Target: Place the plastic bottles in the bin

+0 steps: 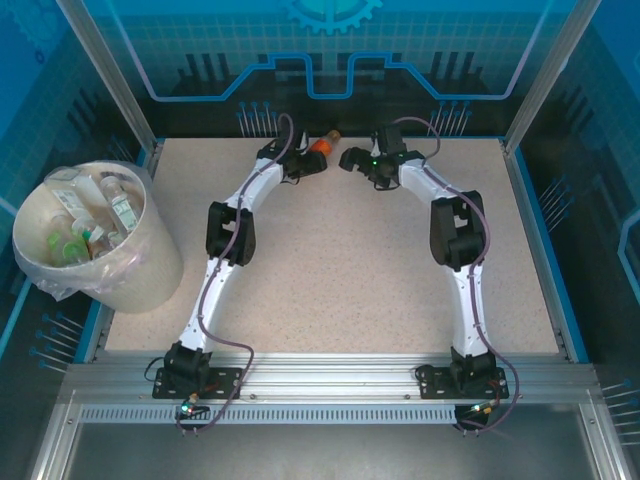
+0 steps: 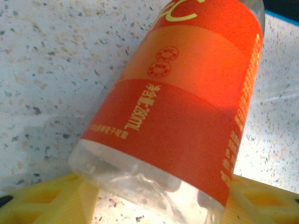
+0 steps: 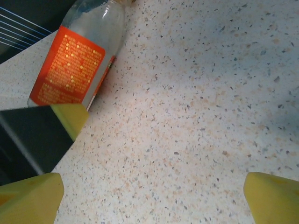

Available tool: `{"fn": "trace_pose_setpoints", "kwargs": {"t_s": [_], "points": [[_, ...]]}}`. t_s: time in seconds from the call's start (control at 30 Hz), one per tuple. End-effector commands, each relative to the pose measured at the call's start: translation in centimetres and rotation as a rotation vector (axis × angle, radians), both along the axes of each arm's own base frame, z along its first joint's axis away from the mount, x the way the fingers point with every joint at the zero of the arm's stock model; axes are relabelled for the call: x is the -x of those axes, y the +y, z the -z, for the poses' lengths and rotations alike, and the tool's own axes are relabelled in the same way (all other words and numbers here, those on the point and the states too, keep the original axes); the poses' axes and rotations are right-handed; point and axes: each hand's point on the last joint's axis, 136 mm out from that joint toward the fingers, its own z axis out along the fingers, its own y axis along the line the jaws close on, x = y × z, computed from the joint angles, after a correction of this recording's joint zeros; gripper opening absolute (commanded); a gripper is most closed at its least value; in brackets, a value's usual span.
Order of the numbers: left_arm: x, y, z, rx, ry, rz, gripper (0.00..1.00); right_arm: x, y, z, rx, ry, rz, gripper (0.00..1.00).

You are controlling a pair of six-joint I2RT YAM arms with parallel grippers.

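Yellow fingers (image 2: 42, 203) of the left gripper (image 2: 154, 205) flank the orange-labelled bottle (image 2: 187, 116), which lies at the tabletop's (image 2: 46, 70) far edge. I cannot tell whether they pinch it. It wants a firm squeeze before lifting toward the bin (image 1: 150, 270). Beside it the right gripper (image 3: 149, 196) gapes empty. The left wrist view cuts off the bottle's neck.

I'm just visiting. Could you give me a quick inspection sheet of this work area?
Surface: speckled table, looks clean.
Job's things: orange-labelled bottle lies at the far edge; bin at the left holds several bottles.
Clutter: nothing seen.
Grippers: left tool straddles the bottle's base, firm grip not certain; right tool open and empty beside it.
Cables: a cable runs along each arm, no snag seen.
Surroundings: metal frame, blue panels.
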Motion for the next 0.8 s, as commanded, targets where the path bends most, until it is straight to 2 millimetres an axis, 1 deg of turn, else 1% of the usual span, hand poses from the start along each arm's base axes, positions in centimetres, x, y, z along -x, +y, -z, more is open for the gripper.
{"fn": "trace_pose_setpoints", "kwargs": {"t_s": [0.0, 0.13, 0.27, 0.4, 0.43, 0.5, 0.57, 0.73, 0.77], "points": [[-0.6, -0.8, -0.7, 0.046, -0.038, 0.04, 0.56, 0.1, 0.2, -4.6, -0.017, -0.102, -0.007, 1.0], [-0.5, -1.2, -0.9, 0.058, -0.048, 0.065, 0.49, 1.1, 0.0, -5.5, -0.008, -0.115, -0.017, 1.0], [0.4, -1.5, -1.4, 0.043, -0.068, 0.087, 0.45, 2.8, -0.6, -6.3, 0.007, -0.125, -0.027, 1.0], [2.4, -1.6, -1.6, 0.021, -0.065, 0.103, 0.43, 4.8, -1.1, -6.8, 0.021, -0.118, -0.038, 1.0], [3.3, -1.7, -1.4, 0.025, -0.051, 0.105, 0.42, 5.4, -1.0, -6.8, 0.022, -0.117, -0.046, 1.0], [5.1, -1.8, -1.7, 0.033, -0.042, 0.114, 0.41, 6.6, -1.2, -7.0, 0.032, -0.113, -0.056, 1.0], [7.4, -1.7, -2.0, 0.042, -0.045, 0.115, 0.41, 7.9, -1.2, -7.1, 0.043, -0.108, -0.062, 1.0], [12.9, -0.7, -4.2, 0.107, -0.058, 0.074, 0.41, 11.0, -1.8, -7.4, 0.033, -0.096, -0.055, 1.0], [14.0, -0.5, -5.1, 0.109, -0.067, 0.074, 0.4, 11.6, -1.9, -7.4, 0.028, -0.095, -0.05, 1.0]]}}
